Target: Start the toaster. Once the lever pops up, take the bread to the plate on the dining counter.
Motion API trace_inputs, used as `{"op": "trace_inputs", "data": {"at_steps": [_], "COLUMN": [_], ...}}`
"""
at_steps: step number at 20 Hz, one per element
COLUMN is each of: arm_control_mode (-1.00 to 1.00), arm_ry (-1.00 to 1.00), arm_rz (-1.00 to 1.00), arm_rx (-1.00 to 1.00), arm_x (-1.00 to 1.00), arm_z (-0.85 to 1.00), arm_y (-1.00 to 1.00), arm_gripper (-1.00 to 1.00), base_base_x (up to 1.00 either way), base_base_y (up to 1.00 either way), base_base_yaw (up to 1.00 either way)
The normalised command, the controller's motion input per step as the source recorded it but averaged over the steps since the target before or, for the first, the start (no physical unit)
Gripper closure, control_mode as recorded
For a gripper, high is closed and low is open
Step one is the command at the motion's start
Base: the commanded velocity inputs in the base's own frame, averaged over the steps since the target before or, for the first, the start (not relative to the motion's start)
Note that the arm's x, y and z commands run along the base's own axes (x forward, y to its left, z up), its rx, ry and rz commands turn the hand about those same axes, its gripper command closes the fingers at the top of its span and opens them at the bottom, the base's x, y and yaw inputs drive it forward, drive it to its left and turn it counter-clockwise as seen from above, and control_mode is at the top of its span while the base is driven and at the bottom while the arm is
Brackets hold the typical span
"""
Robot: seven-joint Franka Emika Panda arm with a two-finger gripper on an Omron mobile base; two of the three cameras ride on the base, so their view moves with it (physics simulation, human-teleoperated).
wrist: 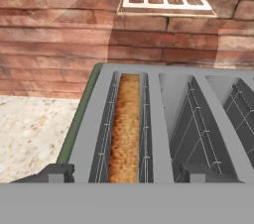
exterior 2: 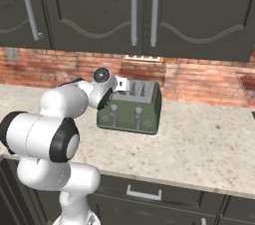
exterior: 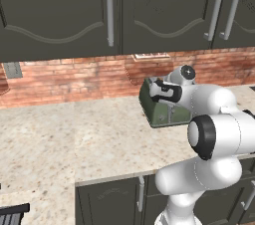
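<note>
The dark olive-green toaster (exterior 2: pixel 132 112) stands on the wall counter against the brick wall, also seen as toaster (exterior: pixel 164 112), with two pale levers (exterior 2: pixel 113 112) on its front side. From the hand view I look down at a slant on its silvery slotted top (wrist: pixel 163 114). The brown bread (wrist: pixel 126 129) sits down in the leftmost slot. My gripper (wrist: pixel 124 174) hovers just above that slot, open, one dark fingertip (wrist: pixel 54 173) on each side of the slice and not touching it. The hand (exterior 2: pixel 122 86) is at the toaster's left end. The plate and the dining counter are out of view.
A grey wall outlet (wrist: pixel 166 0) sits in the brick backsplash well to the left of the toaster. Dark upper cabinets (exterior 2: pixel 134 10) hang above. The beige speckled wall counter (exterior: pixel 74 134) stretches left and right of the toaster. My own arm's elbow (exterior: pixel 219 134) stands in front of it.
</note>
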Motion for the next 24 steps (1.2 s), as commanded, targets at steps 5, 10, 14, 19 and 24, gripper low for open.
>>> {"op": "trace_inputs", "data": {"at_steps": [5, 10, 14, 19, 24], "arm_control_mode": [-1.0, -1.0, -1.0, -1.0, -1.0], "arm_ry": [0.0, 0.0, 0.0, 0.0, 0.0], "arm_rz": [0.0, 0.0, 0.0, 0.0, 0.0], "arm_rx": [0.0, 0.0, 0.0, 0.0, 0.0], "arm_x": [0.0, 0.0, 0.0, 0.0, 0.0], "arm_z": [0.0, 0.0, 0.0, 0.0, 0.05], "arm_y": [0.0, 0.0, 0.0, 0.0, 0.0], "arm_gripper": [1.0, 1.0, 1.0, 1.0, 1.0], "base_base_x": [0.0, 0.0, 0.0, 0.0, 0.0], "base_base_y": [0.0, 0.0, 0.0, 0.0, 0.0], "base_base_yaw": [0.0, 0.0, 0.0, 0.0, 0.0]}}
